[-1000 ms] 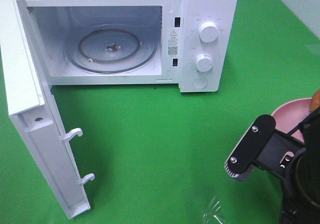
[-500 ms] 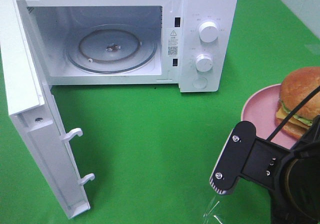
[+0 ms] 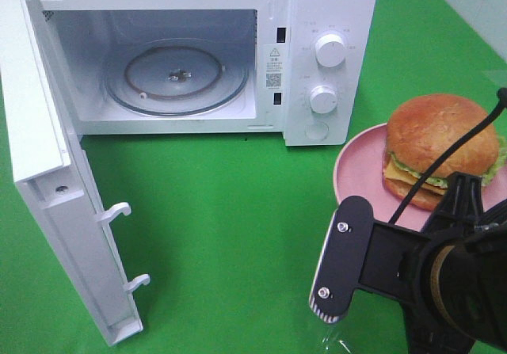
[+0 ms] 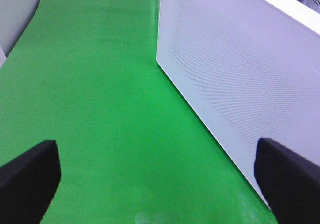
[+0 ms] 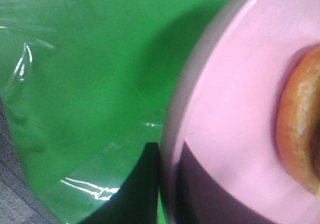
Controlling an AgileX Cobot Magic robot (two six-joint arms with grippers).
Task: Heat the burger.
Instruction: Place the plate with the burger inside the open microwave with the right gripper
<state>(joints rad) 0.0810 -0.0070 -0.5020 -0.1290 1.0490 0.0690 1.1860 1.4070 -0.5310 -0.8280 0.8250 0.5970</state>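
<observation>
I held the pink round plate by its rim in my closed right gripper, glossy brown-bunned burger aboard, open white microwave at ten o'clock.

Looks close onto the rim of a pink plate above the green bench. Catches only a brown bun edge of the burger on it. Shows the tool as dark shapes either side of the rim, clamped. Picks up glinting clear film on the green.
</observation>
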